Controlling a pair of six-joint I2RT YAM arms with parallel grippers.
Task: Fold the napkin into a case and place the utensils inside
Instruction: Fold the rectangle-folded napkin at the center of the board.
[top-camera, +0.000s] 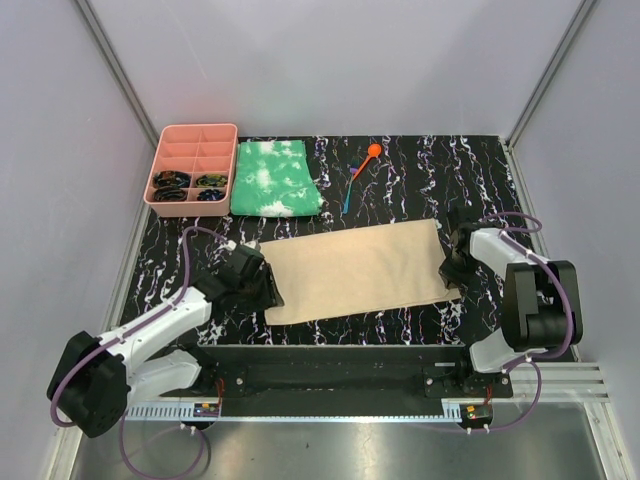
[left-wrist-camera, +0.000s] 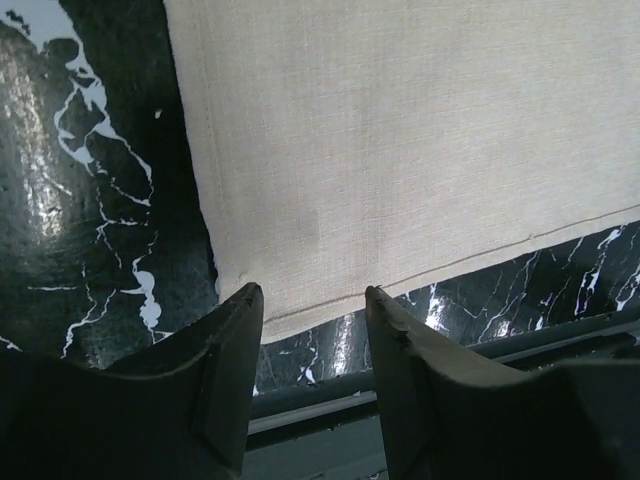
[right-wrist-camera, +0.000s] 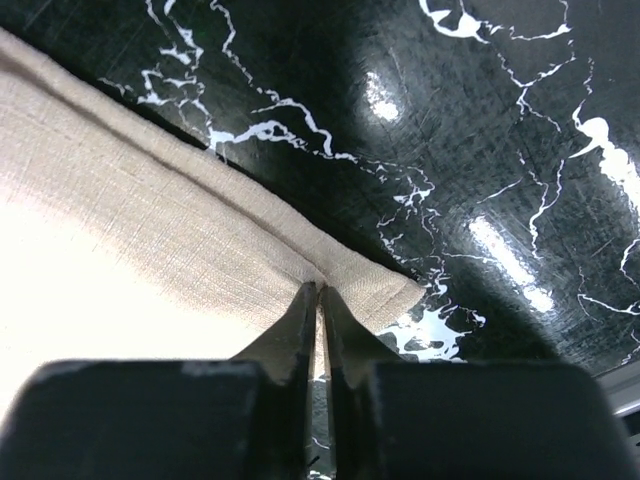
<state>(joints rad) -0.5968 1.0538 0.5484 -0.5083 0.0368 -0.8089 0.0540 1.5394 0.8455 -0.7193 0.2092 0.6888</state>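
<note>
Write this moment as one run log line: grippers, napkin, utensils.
left gripper: open at napkin near edge | right gripper: shut on napkin corner | utensils: on table, outside napkin

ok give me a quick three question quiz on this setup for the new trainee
1. True or false: the spoon and the blue utensil already lie on the napkin.
2. Which gripper stands open? A) left gripper B) right gripper C) both
3. Fill in: the green cloth lies between the spoon and the pink ____.
Key: 1 false, they lie on the table beyond it. 2 A; the right gripper is pinched on the napkin's corner. 3 tray.
</note>
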